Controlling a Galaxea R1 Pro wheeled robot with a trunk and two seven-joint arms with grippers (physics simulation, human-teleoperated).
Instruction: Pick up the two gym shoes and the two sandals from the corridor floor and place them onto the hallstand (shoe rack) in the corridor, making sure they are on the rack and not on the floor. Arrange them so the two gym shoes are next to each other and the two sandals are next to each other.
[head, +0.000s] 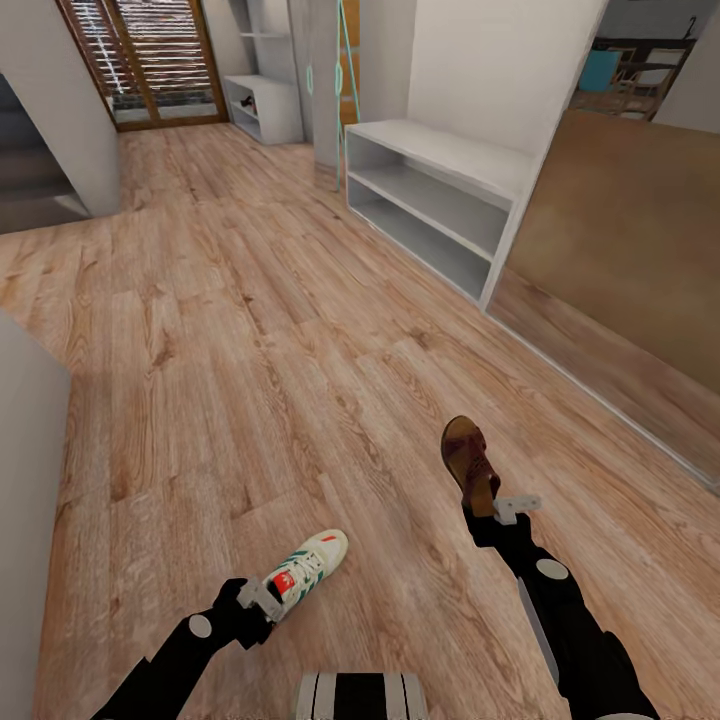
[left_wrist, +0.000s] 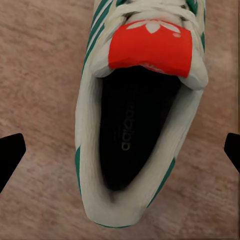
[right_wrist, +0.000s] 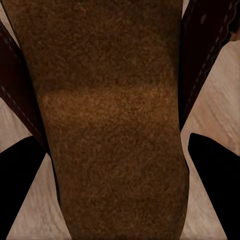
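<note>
One cream-white gym shoe (head: 305, 572) with green stripes and a red tongue label lies on the wood-plank corridor floor (head: 250, 380) just ahead of my base. My left gripper (head: 262, 598) is at its heel, open, its fingertips (left_wrist: 11, 152) wide apart on either side of the shoe (left_wrist: 135, 125) and not touching it. My right gripper (head: 490, 505) is shut on a dark brown sandal (head: 470, 462), held off the floor with its toe pointing away; its tan sole (right_wrist: 112, 120) sits between the fingers. The hallstand (head: 268, 105) stands far off at the corridor's end.
A plain grey two-shelf bench (head: 440, 185) stands against the right wall, closer than the hallstand. A slatted wooden door (head: 150, 60) closes the far end. A grey wall corner (head: 30, 500) juts in at the left, and a brown panel (head: 620, 230) lines the right.
</note>
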